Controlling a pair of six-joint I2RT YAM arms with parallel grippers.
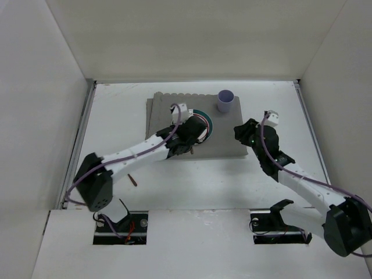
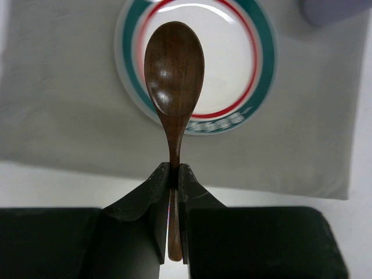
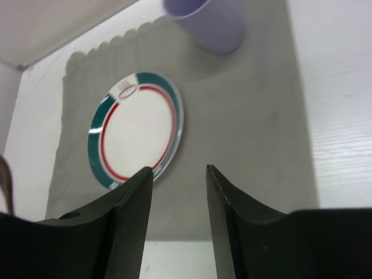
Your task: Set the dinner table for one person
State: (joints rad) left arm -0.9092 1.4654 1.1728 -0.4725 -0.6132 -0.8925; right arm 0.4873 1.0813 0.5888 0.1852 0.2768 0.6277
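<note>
Left wrist view: left fingers (image 2: 148, 200) clench a wooden spoon (image 2: 174, 75), its bowl hiding part of the plate (image 2: 264, 58); right wrist view: right fingers (image 3: 131, 209) gape, cup (image 3: 209, 23) far beyond.

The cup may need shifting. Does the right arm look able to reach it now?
Probably yes: the right gripper is open and empty, with only bare placemat between it and the cup.

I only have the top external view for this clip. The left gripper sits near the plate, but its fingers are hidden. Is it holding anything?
Observer: Yes. In the left wrist view, the left gripper is shut on the handle of a dark wooden spoon.
Reviewer: Which way does the spoon point?
Observer: Away from the wrist. Its bowl shows in front of the plate.
Reviewer: And the right gripper?
Observer: In the right wrist view, the right gripper is open, with nothing between its fingers.
</note>
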